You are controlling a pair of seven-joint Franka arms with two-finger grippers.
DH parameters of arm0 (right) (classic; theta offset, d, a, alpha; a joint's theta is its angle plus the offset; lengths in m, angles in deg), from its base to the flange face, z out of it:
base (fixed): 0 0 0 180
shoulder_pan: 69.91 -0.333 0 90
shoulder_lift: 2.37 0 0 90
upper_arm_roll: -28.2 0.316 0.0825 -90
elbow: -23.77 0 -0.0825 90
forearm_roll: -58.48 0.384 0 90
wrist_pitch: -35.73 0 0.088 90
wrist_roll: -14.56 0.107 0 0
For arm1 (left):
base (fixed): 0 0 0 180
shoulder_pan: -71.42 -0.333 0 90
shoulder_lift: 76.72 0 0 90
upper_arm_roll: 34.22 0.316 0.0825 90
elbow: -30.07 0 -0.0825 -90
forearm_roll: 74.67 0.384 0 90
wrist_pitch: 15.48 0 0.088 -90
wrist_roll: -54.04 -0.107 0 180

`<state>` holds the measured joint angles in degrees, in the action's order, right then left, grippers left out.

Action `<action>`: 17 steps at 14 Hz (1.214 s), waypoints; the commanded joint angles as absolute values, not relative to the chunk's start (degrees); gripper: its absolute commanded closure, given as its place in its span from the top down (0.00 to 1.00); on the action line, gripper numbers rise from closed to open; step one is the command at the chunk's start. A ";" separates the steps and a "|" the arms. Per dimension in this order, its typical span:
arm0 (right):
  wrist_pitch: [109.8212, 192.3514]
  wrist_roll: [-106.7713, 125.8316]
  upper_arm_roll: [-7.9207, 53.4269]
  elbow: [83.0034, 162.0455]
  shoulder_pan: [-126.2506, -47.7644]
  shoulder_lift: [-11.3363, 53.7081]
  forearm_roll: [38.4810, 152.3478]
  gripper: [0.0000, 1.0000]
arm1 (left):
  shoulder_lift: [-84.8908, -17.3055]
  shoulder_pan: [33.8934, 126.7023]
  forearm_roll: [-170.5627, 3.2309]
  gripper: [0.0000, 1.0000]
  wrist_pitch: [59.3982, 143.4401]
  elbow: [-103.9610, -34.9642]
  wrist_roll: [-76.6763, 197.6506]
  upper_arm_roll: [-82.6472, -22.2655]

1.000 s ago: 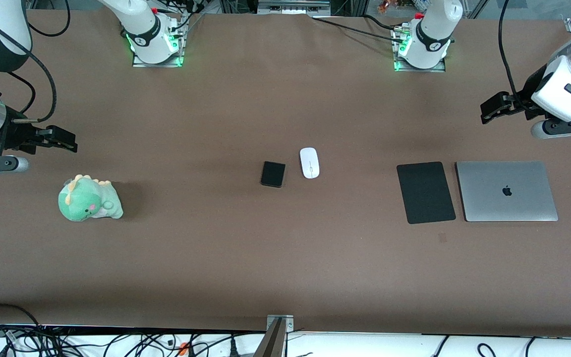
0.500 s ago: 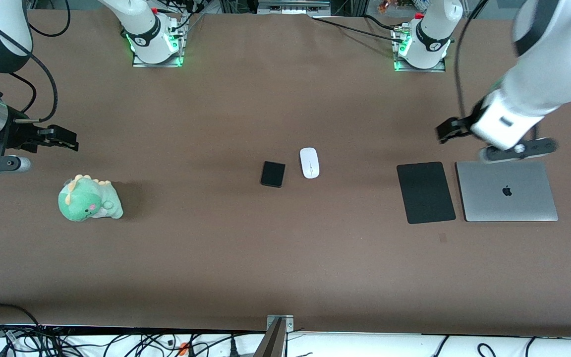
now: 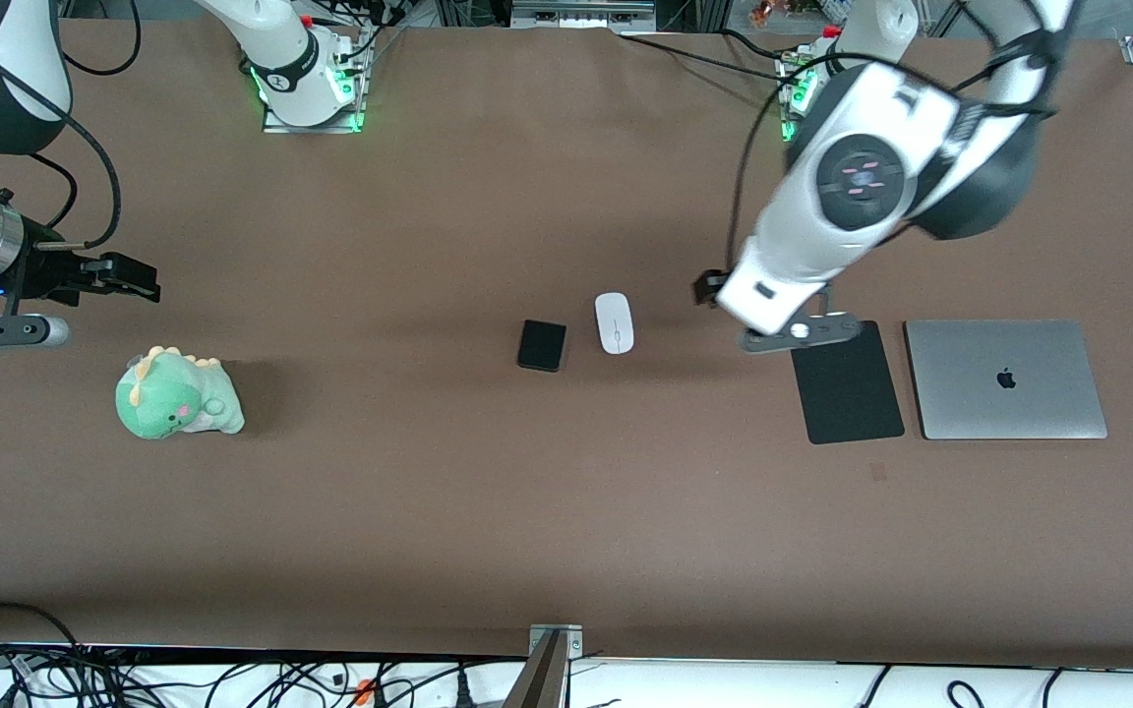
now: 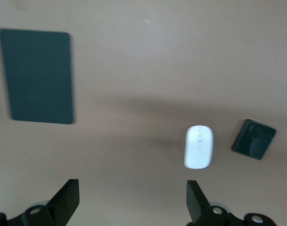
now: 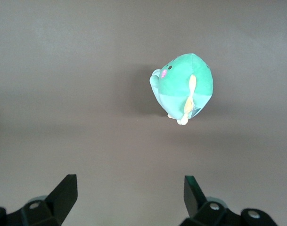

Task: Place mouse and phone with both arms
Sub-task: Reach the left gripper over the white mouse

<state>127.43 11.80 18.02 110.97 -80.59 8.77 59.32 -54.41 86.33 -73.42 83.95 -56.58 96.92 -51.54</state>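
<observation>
Black mouse pad (image 3: 848, 385) | beside laptop (image 3: 1005, 379); plush dinosaur (image 3: 177, 395) well apart

This is a robotics lab. Two white arms (image 3: 862, 197) rise from green-lit bases (image 3: 311, 98) bolted at the edge of a bare brown tabletop (image 3: 566, 531), with loose black cables (image 3: 55, 678) bundled along its camera-side edge and metal framing (image 3: 581, 15) past the bases. The things laid out read as test props (a plush dinosaur (image 3: 178, 393), a closed laptop (image 3: 1005, 379), a mouse pad (image 3: 847, 385)), only the plush well apart.
</observation>
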 commanded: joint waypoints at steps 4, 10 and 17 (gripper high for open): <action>126.52 11.22 18.18 110.95 -80.54 8.62 58.92 1.00 | -43.87 94.96 -69.58 1.00 90.07 -55.09 107.98 -51.18; 125.47 11.49 18.18 110.95 -80.54 8.62 59.10 1.00 | -38.76 97.70 -67.20 1.00 104.38 -62.11 111.43 -51.18; 124.42 11.49 18.09 110.95 -80.28 9.15 59.10 1.00 | -34.36 97.88 -67.29 1.00 108.00 -62.39 112.04 -51.18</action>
<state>125.73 11.80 17.98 111.01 -80.53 9.28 59.32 -35.17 97.53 -68.29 106.13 -62.05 111.05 -51.41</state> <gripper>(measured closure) 0.000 0.000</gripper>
